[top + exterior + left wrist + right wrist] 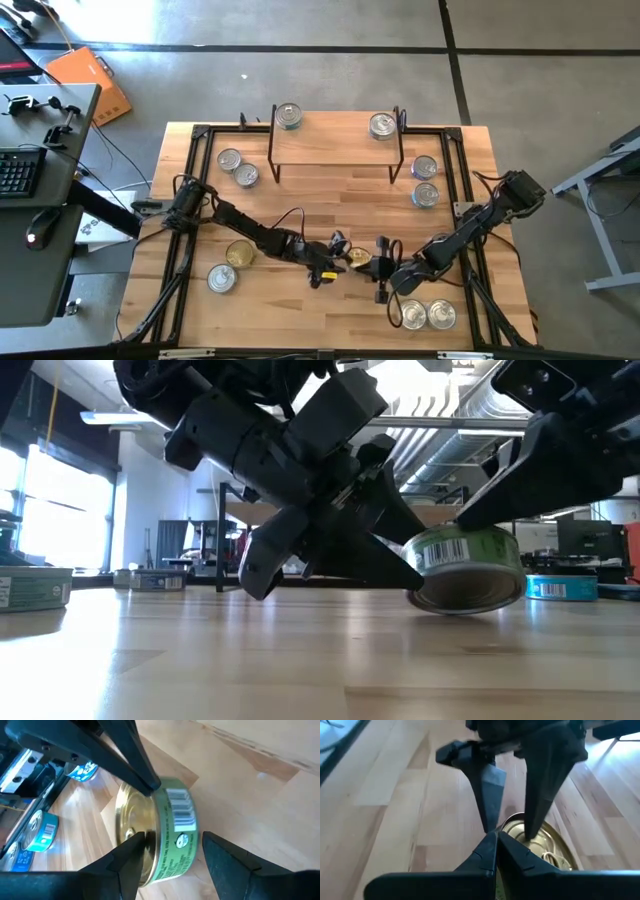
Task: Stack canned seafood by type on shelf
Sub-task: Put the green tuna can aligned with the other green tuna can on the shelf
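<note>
We're at the near middle of the light-wood tabletop, where both arms meet over one gold-topped round tin with a green side label. It's tipped up on its edge, one rim on the wood. The left gripper straddles that tin, fingers part open on either side of it, one against the gold lid, the other just off the bottom. The right gripper is pinched fully shut, its tip touching the tin's upper rim. On the far side stands the small raised light-wood shelf on thin black legs, a silver-topped tin at its left end and another silver-topped tin at its right end.
</note>
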